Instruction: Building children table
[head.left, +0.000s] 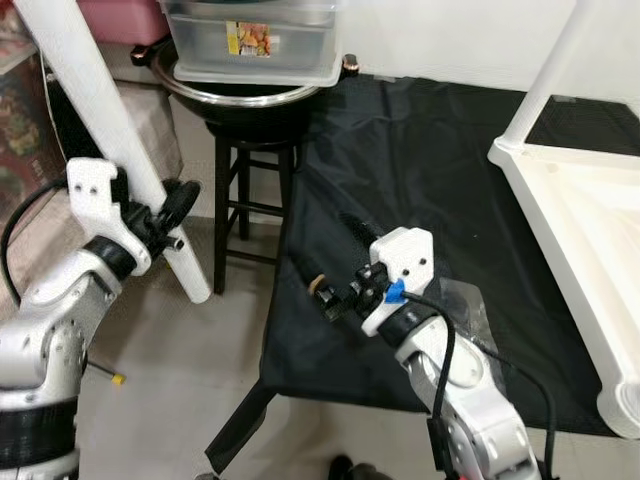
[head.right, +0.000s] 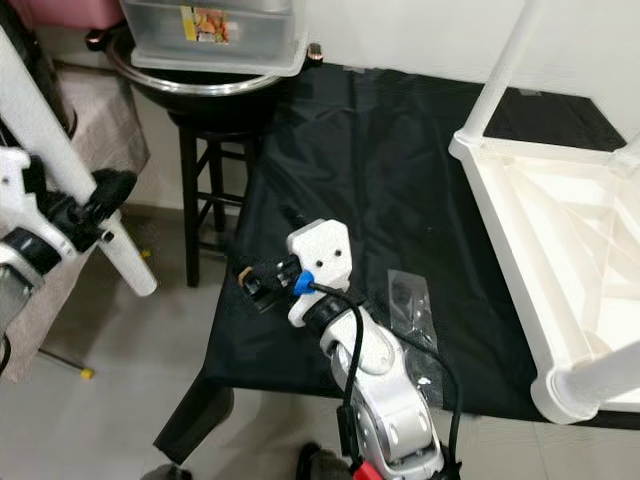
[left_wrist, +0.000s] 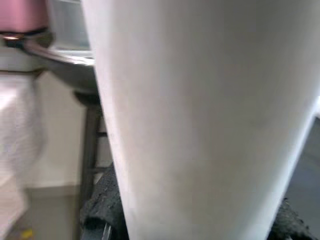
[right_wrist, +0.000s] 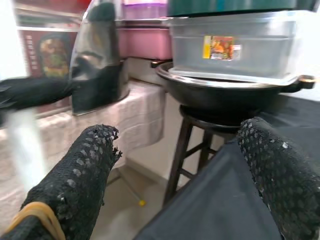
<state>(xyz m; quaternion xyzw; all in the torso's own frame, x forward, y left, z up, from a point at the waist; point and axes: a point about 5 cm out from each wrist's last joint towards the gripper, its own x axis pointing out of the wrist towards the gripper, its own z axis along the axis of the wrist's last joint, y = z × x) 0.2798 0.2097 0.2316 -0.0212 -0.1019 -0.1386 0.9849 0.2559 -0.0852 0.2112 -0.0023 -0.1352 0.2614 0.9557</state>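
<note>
My left gripper clamps the white leg; my right gripper hangs open over the black cloth, its wrist view facing the stool.

two black dotted fingers of the right gripper stand apart with nothing between them. beyond sit a dark stool, a black wok and a clear plastic container on it.
</note>
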